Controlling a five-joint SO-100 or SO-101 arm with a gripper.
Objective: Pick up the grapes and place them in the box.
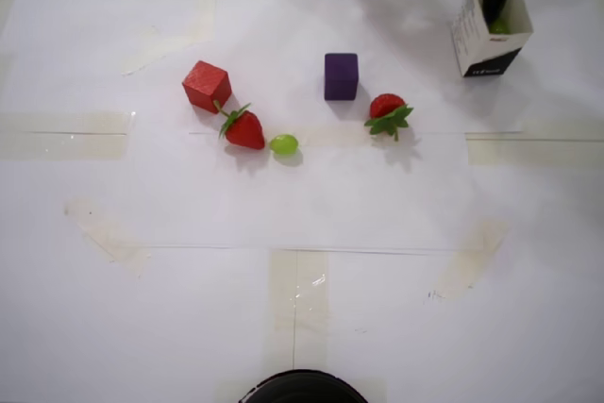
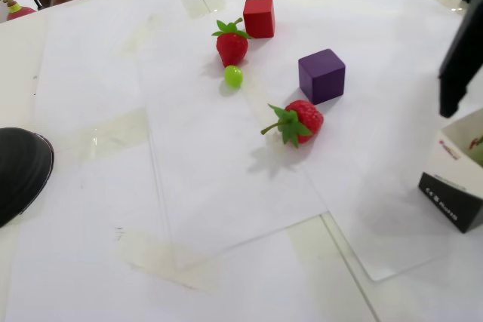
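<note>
White paper-covered bench [image 1: 311, 309], sheets taped at the seams. Rounded black object [image 1: 302, 388] at the bottom edge of the overhead view, cut off, unclear what.

Small tall white paper carton box [image 1: 470, 37] with a black base band, standing upright at top right of the overhead view; at the right edge of the fixed view [image 2: 453, 186], partly cropped.

Black gripper [image 1: 497, 8] hanging right over the box's square mouth, tips at or just inside the rim; seen in the fixed view [image 2: 450, 105] as a dark bar just above the box. Spread or pinched: cannot tell, tips merge into one dark shape in both views.

Purple wooden cube [image 1: 341, 76] mid-bench, red wooden cube [image 1: 207, 85] further left, both well clear of the box.

Two red strawberries with green leaves, one [image 1: 243, 127] just below the red cube, one [image 1: 388, 110] just beside the purple cube.

Small glossy light-green oval grape [image 1: 283, 145] loose on the bench, just beside the left strawberry, well apart from gripper and box. Green patch in the box [image 1: 500, 27] directly under the gripper tips, probably a grape; resting or held, cannot tell.

Step, by judgement: drop-off at the box. Next likely: release if needed, lift straight up clear of the rim, swing across to the loose grape without nudging the strawberry.
</note>
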